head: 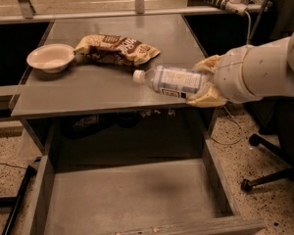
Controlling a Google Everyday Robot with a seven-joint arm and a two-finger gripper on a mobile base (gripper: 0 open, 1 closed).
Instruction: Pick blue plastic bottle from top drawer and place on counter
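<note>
You see blue plastic bottle (pixel 174 81): clear body, white cap, pale label with dark band. Lies near horizontal, cap pointing left, base to right. You find it over right front part of counter (pixel 103 89), flat grey tabletop; contact with surface cannot be told. Gripper (pixel 206 82) sits at counter's right edge, cream fingers (pixel 208 63) clamped above and below bottle base. Top drawer (pixel 127 195) stands pulled open below counter front: grey, shallow, low side walls.

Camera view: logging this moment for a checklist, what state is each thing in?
blue plastic bottle: capped, sideways, held over the counter
gripper: shut on the bottle, at counter's right edge
top drawer: pulled open
snack bag: lying on counter
bowl: upright on counter
</note>
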